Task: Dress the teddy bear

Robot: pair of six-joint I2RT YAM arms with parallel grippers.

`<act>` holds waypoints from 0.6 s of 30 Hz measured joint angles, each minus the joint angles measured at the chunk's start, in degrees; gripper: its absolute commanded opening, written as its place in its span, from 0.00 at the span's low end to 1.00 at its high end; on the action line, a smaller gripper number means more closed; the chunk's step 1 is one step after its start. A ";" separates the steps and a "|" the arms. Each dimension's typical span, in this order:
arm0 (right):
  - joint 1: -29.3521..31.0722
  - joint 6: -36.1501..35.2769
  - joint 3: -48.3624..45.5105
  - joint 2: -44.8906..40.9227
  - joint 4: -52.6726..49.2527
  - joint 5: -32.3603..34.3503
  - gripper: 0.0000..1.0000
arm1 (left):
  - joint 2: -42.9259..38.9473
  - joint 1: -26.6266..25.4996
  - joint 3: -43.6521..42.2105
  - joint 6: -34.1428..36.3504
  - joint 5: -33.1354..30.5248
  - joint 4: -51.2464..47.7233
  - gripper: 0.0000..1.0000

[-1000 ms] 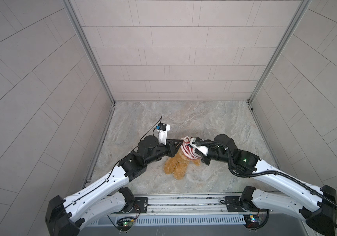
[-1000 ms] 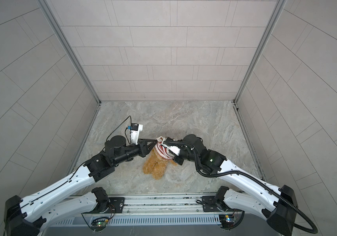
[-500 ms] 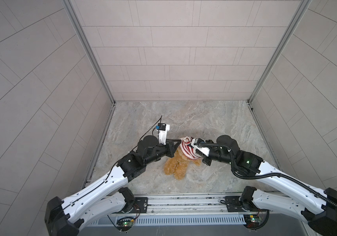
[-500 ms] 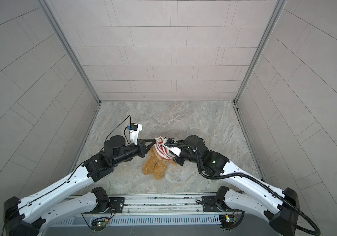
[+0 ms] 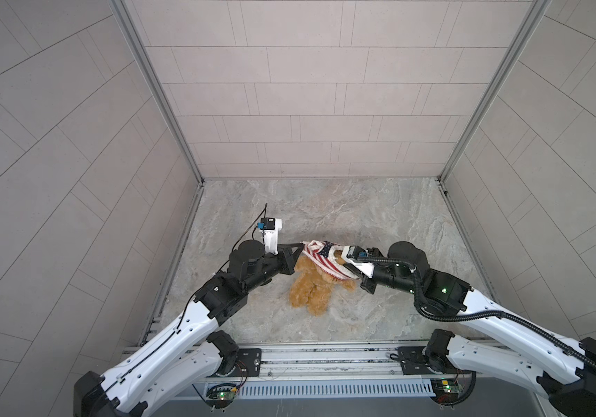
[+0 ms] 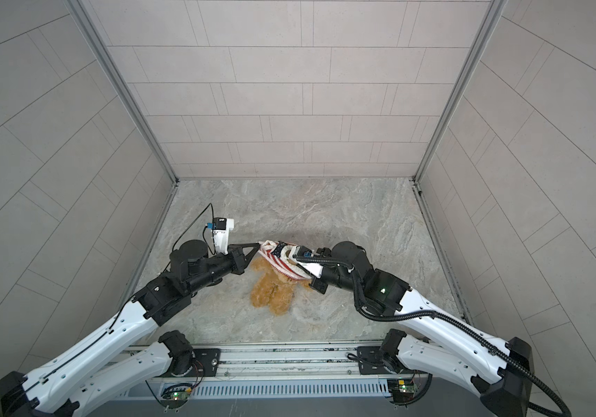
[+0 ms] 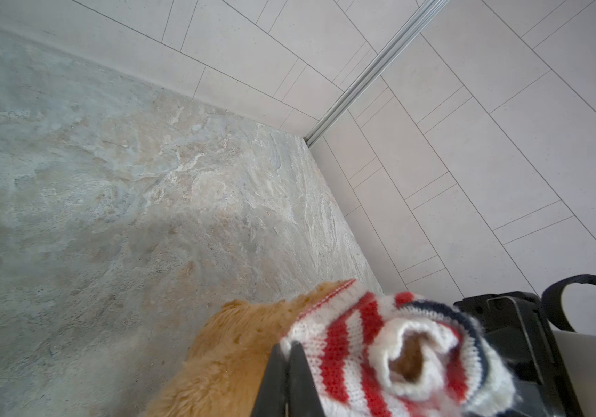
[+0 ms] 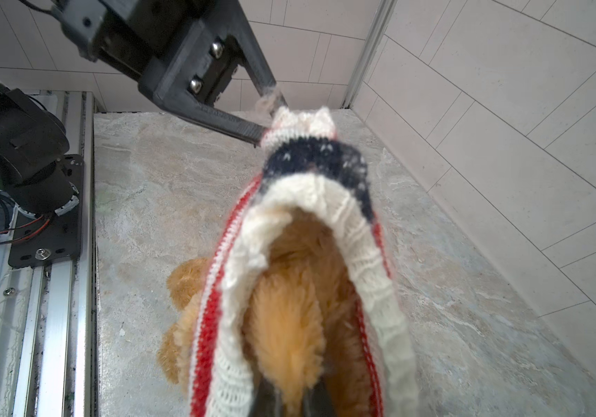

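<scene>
Marble tabletop (image 5: 361,216) with the teddy bear (image 5: 311,292) lying a little toward 6 o'clock of centre, a striped sweater (image 5: 323,260) drawn over its head end.

In both top views the golden-brown bear rests on the stone with its legs toward 7 o'clock and its head end toward 1 o'clock, hidden under the knit. The sweater (red and white stripes, with a navy patch) is stretched taut from 9 o'clock to 4 o'clock above it. The left gripper (image 5: 302,247) sits at the 9 o'clock corner, its jaws closed and pinching a tuft of the knit. The right gripper (image 8: 291,400) sits at the 4 o'clock end, hidden below its camera in the top views. In the right wrist view its jaws are slightly apart inside the cream ribbed hem, with fur between them and filling the opening.
</scene>
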 measured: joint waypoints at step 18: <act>0.11 0.70 -2.75 -2.58 1.07 1.20 0.00 | 0.28 0.26 -8.35 1.40 6.43 0.09 0.00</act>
